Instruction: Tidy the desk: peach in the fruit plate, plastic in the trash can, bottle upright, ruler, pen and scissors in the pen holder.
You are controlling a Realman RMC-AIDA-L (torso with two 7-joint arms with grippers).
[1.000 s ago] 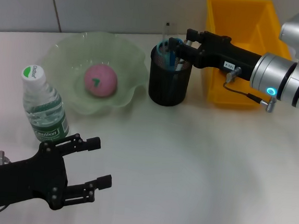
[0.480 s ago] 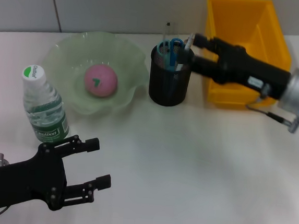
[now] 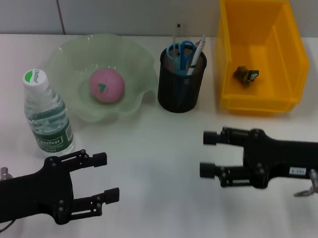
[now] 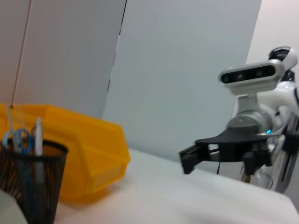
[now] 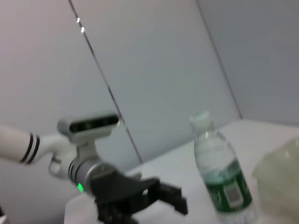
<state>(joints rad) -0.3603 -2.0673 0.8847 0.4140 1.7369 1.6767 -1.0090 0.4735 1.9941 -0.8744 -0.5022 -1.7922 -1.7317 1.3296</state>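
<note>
A pink peach (image 3: 107,85) lies in the pale green fruit plate (image 3: 70,55). The water bottle (image 3: 46,113) stands upright left of the plate, and also shows in the right wrist view (image 5: 220,173). The black mesh pen holder (image 3: 180,84) holds blue-handled scissors (image 3: 180,48), a white pen (image 3: 196,51) and a clear ruler (image 3: 177,34). A crumpled piece of plastic (image 3: 246,75) lies in the yellow trash can (image 3: 289,35). My left gripper (image 3: 102,176) is open, low at the front left. My right gripper (image 3: 207,153) is open above the table at the right.
A grey wall panel runs behind the table. In the left wrist view the pen holder (image 4: 30,184) and the trash can (image 4: 93,156) stand side by side, with my right gripper (image 4: 189,158) beyond them.
My right gripper has pulled back from the pen holder and moved level toward the front right of the table, uncovering the trash can. The left arm has barely moved.
</note>
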